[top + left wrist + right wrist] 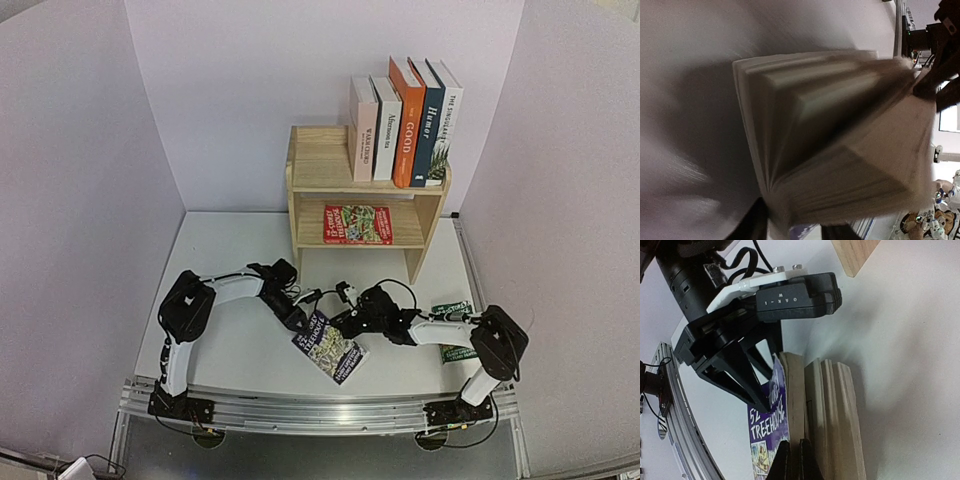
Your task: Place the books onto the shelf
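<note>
A purple-covered book lies on the table in front of the wooden shelf, between both arms. My left gripper is shut on its far-left edge. In the left wrist view the fanned pages fill the space between that gripper's dark fingers. My right gripper is shut, and its tips rest against the page edge beside the purple cover. Whether it pinches any pages is hidden. Several books stand upright on the top tier. A red-and-green book lies flat on the lower tier.
A green book lies on the table at the right, partly under my right arm. The shelf's leg stands just beyond the purple book. White walls close in on three sides. A metal rail runs along the near edge.
</note>
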Motion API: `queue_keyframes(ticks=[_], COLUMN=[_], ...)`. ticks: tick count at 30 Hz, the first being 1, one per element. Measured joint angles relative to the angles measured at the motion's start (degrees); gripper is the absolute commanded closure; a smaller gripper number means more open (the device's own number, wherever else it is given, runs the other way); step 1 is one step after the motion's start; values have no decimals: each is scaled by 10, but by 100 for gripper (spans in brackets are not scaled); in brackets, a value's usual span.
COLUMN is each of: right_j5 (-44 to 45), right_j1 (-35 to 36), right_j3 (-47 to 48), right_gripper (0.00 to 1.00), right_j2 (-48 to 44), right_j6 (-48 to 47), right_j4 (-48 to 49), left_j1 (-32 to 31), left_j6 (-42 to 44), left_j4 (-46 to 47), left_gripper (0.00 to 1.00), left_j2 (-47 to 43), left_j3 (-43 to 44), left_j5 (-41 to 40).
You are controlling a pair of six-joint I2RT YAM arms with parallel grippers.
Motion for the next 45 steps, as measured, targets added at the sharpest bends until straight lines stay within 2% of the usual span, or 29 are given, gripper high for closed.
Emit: queue_keyframes(ticks=[1, 3, 7, 9, 10, 11, 12, 14, 15, 19, 24, 27, 30, 35, 39, 41, 42, 45], right_j5=[0, 0, 2, 10, 19, 34, 55, 106, 135, 260, 421, 498, 550, 652, 718, 746, 758, 785], right_j1=[-3, -9, -17, -18, -18, -18, -18, -15, -12, 23, 153, 240, 296, 309, 302, 298, 295, 286], right_j3=[0, 1, 5, 18, 29, 42, 58, 99, 120, 157, 182, 213, 237, 275, 293, 301, 303, 307], right_gripper=[100, 100, 100, 78, 60, 49, 33, 16, 14, 11, 10, 10, 9, 10, 13, 18, 24, 55], right_j2=[0, 0, 0, 0, 0, 0, 0, 0, -1, -24, -31, 17, 84, 217, 279, 295, 302, 314], right_j6=[0, 0, 0, -3, -4, -6, -10, -18, -24, -62, -165, -221, -250, -260, -276, -279, -281, -283], right_j4=[0, -2, -12, -29, -44, -62, -84, -130, -152, -207, -238, -242, -248, -274, -289, -292, -292, -295], left_j1=[1, 1, 1, 1, 2, 2, 3, 4, 4, 10, 26, 38, 47, 50, 50, 50, 50, 50], left_j6=[-2, -7, -24, -38, -45, -55, -63, -80, -89, -117, -148, -167, -180, -188, -189, -189, -189, -190], left_j4=[-3, -6, -9, -12, -12, -10, -10, -8, -7, -6, -6, -6, -6, -6, -6, -6, -6, -6], left_gripper=[89, 100, 100, 100, 100, 100, 100, 100, 100, 100, 100, 100, 100, 100, 100, 100, 100, 100], left_j2=[0, -1, -12, -22, -27, -34, -39, -52, -59, -76, -76, -76, -76, -76, -76, -76, -76, -76], left_j3=[0, 0, 0, 0, 0, 0, 0, -4, -6, -9, -9, -9, -7, -7, -7, -7, -7, -7], left_j5=[4, 16, 25, 21, 19, 16, 16, 9, 5, -10, -17, -17, -17, -19, -20, -20, -20, -21])
